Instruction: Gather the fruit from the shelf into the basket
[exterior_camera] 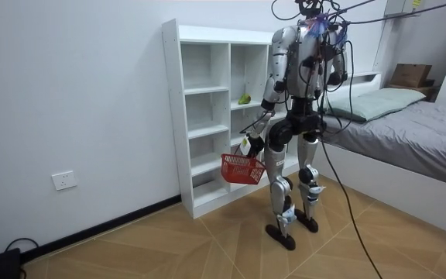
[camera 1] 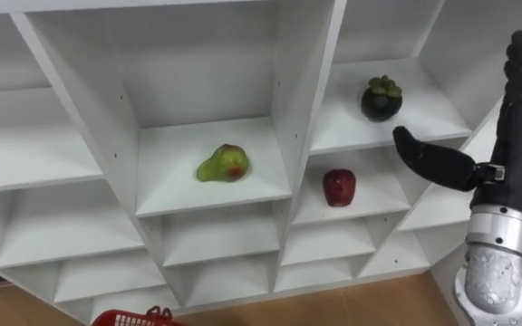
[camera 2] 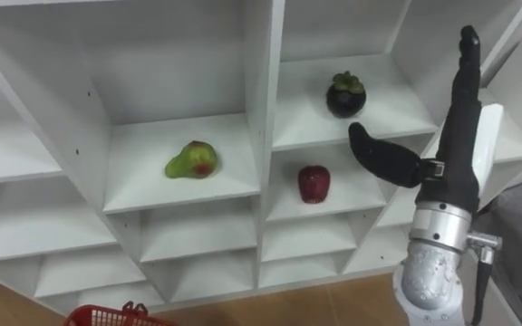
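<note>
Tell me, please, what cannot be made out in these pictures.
Red basket: cut off by the eye views' bottom edge; contents hidden.
Left hand: too small in the room view to read its hold.
Red fruit and dark fruit: hidden behind the robot in the room view.

Red basket (camera 1: 139,318) is clipped by the bottom edge in the eye views, just rim and handle visible. Room view: left robot hand (exterior_camera: 248,145) above the basket is too small to make out, and the green fruit (exterior_camera: 244,99) is a speck. Closet (camera 1: 243,195) is cropped at the top in the eye views.
</note>
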### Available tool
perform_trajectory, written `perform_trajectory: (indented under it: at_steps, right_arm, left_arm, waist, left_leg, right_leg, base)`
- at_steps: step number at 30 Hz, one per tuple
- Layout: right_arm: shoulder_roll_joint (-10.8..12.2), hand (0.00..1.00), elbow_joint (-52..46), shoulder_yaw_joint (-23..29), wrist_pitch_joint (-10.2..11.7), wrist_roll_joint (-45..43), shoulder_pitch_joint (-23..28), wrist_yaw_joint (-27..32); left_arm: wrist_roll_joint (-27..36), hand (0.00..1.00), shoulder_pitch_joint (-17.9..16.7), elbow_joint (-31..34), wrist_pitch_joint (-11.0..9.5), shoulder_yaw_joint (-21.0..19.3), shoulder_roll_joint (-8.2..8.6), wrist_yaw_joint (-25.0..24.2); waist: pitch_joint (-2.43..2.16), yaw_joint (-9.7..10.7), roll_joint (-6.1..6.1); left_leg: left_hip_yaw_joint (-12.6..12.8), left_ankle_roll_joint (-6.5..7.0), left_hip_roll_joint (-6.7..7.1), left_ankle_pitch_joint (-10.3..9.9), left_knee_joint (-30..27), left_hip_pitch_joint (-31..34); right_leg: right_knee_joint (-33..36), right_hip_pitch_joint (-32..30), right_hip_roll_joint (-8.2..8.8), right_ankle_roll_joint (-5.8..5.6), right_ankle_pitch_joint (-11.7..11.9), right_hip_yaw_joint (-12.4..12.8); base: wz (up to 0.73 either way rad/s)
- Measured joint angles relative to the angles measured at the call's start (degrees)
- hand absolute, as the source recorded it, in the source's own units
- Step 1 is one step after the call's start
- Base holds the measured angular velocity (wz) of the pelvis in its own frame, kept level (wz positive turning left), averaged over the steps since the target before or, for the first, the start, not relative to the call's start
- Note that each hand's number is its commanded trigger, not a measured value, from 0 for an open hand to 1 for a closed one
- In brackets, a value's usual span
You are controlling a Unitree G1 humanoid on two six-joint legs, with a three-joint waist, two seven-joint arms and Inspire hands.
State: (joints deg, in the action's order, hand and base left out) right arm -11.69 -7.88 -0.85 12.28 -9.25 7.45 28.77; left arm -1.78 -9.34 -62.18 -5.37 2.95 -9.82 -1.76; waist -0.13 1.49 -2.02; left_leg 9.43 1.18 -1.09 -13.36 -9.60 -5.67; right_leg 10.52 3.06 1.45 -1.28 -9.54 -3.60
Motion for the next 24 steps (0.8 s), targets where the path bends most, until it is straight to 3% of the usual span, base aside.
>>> perform_trajectory:
  at_steps: [7,14,24]
  right_arm:
    - [-1.0,0.0,1.3,0.0,0.1,0.6,-0.8,-2.2]
    - [-2.0,0.0,5.4,0.2,0.1,2.5,-2.9,-4.0]
    - [-2.0,0.0,6.0,0.6,-0.5,2.1,-3.9,-6.0]
  left_arm:
    - [-0.1,1.0,0.1,0.2,0.0,-0.1,0.15,0.1]
    - [-1.4,1.0,0.0,0.4,0.0,-0.6,-0.02,0.3]
    - [-2.9,1.0,-0.4,1.4,0.1,-2.9,-0.09,-0.3]
  waist:
    - [0.27,-0.2,0.32]
    - [0.49,-0.5,-0.11]
    - [0.13,-1.5,-0.66]
  left_leg:
    - [-0.7,-0.12,-0.05,0.1,0.3,0.2]
    - [-0.9,-0.13,-0.06,0.1,0.3,0.3]
    - [-1.8,-0.29,-0.01,0.2,0.0,0.5]
  right_leg:
    - [0.0,0.0,-0.03,0.0,0.0,-1.0]
    - [-0.1,-0.1,-0.01,0.0,0.0,-1.4]
    - [-0.9,0.3,0.0,0.01,0.0,-1.9]
  base:
    - [0.03]
    - [0.01]
    - [0.04]
